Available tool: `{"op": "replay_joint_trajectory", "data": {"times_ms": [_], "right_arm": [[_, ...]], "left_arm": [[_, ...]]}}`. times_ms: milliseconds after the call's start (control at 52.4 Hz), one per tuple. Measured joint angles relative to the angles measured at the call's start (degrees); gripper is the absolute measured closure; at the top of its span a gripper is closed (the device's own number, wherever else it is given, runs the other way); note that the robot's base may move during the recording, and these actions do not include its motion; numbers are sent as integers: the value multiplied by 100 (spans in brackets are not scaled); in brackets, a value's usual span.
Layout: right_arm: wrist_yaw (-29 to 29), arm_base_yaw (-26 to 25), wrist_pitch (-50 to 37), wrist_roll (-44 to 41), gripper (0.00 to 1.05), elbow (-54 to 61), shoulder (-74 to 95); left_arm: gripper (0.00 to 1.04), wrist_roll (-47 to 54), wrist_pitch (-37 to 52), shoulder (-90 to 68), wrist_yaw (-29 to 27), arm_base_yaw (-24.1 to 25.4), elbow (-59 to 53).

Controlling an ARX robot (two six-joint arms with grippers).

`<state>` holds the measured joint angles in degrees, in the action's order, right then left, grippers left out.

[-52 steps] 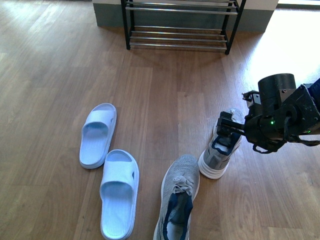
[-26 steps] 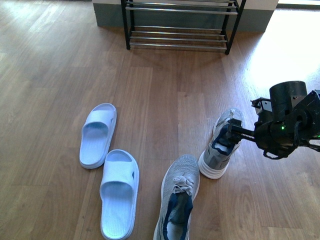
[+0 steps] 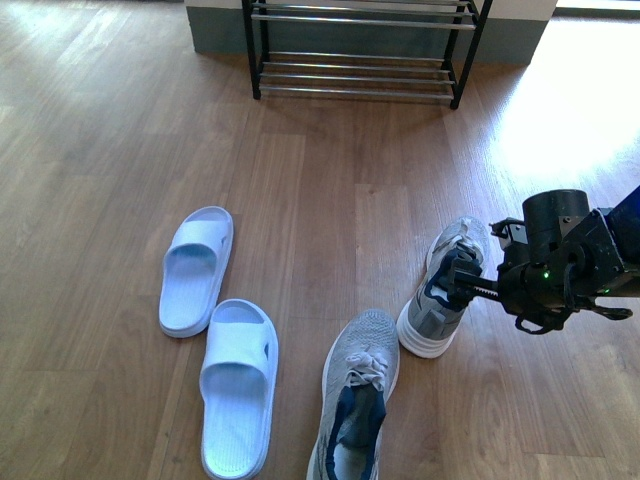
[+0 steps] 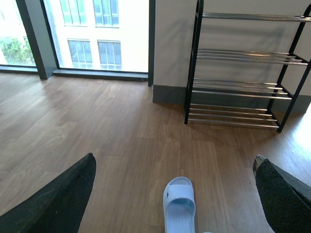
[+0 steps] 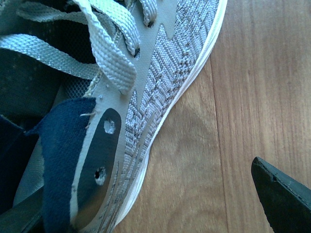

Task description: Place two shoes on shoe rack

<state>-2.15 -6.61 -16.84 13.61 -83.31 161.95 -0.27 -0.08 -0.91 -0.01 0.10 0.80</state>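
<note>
Finds the right pincer low at the right-hand sneaker, jaws parted and astride the shoe's outer wall near the navy collar. In the right wrist view, shows one finger over bare floor outside the white sole, the other apparently down inside the opening. Not yet closed on anything.

Places that sneaker on the floor with heel toward the robot and toe aimed at the shoe rack, which stands at the floor's far edge against the wall. Long axis nearly along the path to the shelves, tipped slightly rightward.

Puts the second sneaker just beside it, nearer the robot.

Shows the left pincer open and empty, well apart from both shoes.

Judges the right arm far nearer. Calls for a squeeze across the wall, not along the length.
</note>
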Motion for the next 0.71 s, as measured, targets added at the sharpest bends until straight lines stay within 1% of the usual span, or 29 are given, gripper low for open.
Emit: {"op": "replay_joint_trajectory", "data": {"times_ms": [76,95,286,305,458,477,592,706], "right_arm": [[-111,48,-7,103,10,-48,46],[-125,59,-9,118,13,-48,46],[-304,173,-33,179,49,-46,46],[-326,179,-42,184,54,-44,46],[-389,201,-72,184,84,-61,48],[-391,199,-79,184,89,-61,50],[-407,192,-133,181,104,-33,50],[-498,188,-249,179,104,28,48]], "left_arm": [[9,2,0,0,-2,0,0],[9,0,0,0,-2,0,0],[9,0,0,0,-2,0,0],[9,0,0,0,-2,0,0],[9,0,0,0,0,0,0],[9,0,0,0,-2,0,0],[9,0,0,0,-2,0,0],[9,0,0,0,0,0,0]]}}
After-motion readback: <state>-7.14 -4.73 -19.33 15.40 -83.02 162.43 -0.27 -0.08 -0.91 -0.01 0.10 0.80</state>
